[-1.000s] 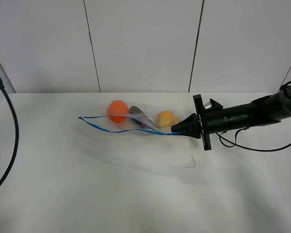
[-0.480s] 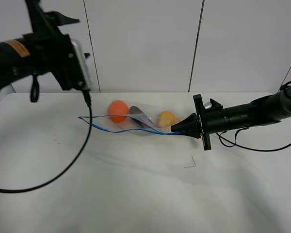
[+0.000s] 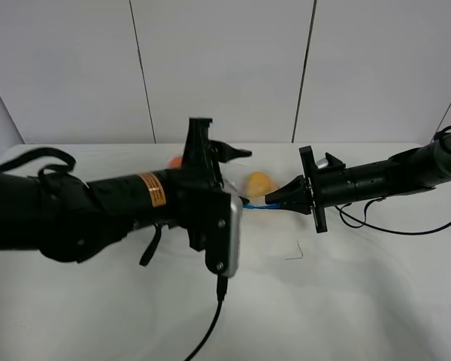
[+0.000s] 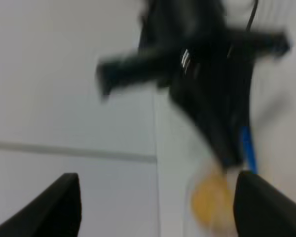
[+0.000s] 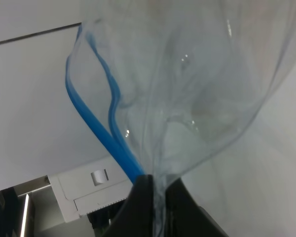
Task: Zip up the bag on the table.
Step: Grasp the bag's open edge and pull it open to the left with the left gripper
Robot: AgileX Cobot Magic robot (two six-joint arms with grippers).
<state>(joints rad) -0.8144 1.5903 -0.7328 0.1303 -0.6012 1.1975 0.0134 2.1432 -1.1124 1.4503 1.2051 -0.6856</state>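
Pinching the zip end of the bag [image 5: 187, 98], the right gripper [image 3: 272, 201] has its jaws pressed together; the left gripper [image 3: 224, 139] hovers near with jaws spread. The bag lies on the table [image 3: 361, 286]. Its thin film looks light, floppy and slippery, so the stiffer blue strip [image 5: 89, 118] is likely the best hold.

Clear plastic film on bag [image 5: 197, 98], glossy, creased. Smooth blue plastic on zipper strip [image 5: 96, 133] along bag edge. White, matt, smooth table [image 3: 346, 301] under bag. Matt black casing on 2 arms: left arm [image 3: 98, 210], right arm [image 3: 376, 180].
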